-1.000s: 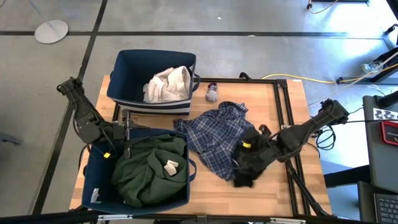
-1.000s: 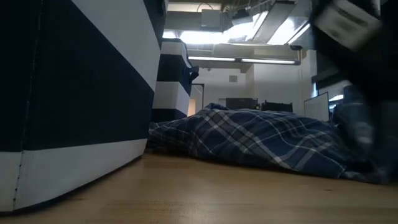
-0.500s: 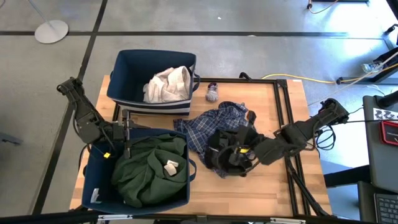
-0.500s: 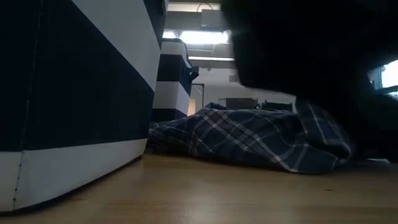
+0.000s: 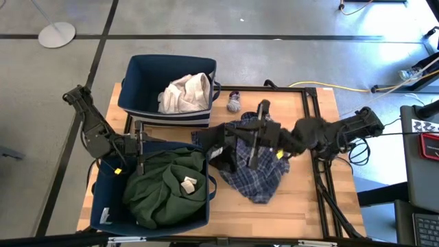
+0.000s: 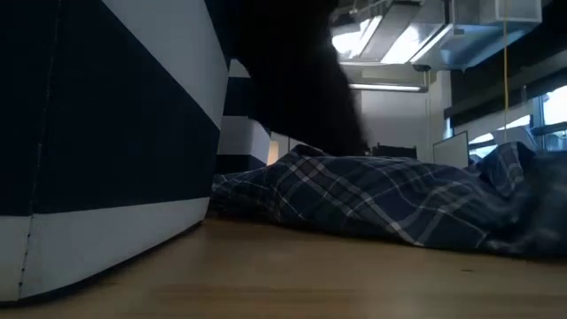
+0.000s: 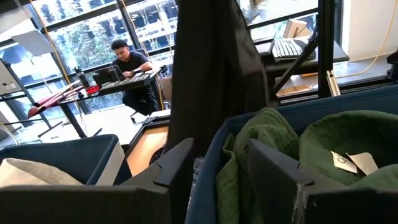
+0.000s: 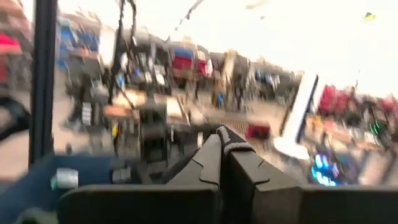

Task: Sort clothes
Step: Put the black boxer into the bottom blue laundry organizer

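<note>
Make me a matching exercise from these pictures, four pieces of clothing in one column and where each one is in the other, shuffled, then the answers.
Things:
1. white garment
2. dark green garment
3. blue plaid shirt
4. small grey sock

Places:
A. bunched up on the bare tabletop
B. in the bin nearest the left gripper
C. in the bin at the table's far edge
D. on the table beside the far bin

Pairs: 1-C, 2-B, 3-A, 4-D
</note>
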Robot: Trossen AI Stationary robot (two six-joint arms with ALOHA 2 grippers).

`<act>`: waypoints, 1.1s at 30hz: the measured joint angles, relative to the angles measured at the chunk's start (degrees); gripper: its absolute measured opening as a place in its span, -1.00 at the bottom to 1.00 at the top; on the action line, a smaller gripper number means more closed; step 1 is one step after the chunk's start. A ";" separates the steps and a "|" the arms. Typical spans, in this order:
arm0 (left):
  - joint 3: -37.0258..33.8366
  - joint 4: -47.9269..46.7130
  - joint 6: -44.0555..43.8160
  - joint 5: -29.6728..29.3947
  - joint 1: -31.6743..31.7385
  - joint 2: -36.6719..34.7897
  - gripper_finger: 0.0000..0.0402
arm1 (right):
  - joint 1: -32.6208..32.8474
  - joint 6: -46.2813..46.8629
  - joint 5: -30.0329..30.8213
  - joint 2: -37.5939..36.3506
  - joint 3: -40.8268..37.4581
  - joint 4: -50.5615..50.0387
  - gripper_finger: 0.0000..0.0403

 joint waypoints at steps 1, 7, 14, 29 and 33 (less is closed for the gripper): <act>0.00 -0.01 0.00 0.00 0.00 0.00 -0.31 | -0.72 -1.08 -2.06 0.00 0.00 2.51 -0.94; -0.01 -0.01 -0.01 0.01 0.00 0.00 -0.31 | -5.93 -2.81 -16.75 1.39 0.11 14.22 -0.94; 0.00 0.57 -0.10 0.00 0.02 -0.02 -0.31 | -8.26 -2.81 -22.28 5.15 0.07 16.47 -0.94; 0.05 11.55 7.91 2.29 4.21 0.00 -0.07 | -8.11 -3.07 -23.82 7.28 0.00 14.76 -0.94; 0.23 15.74 9.29 5.81 7.52 0.41 0.15 | -8.11 -3.09 -23.88 7.26 0.00 14.70 -0.94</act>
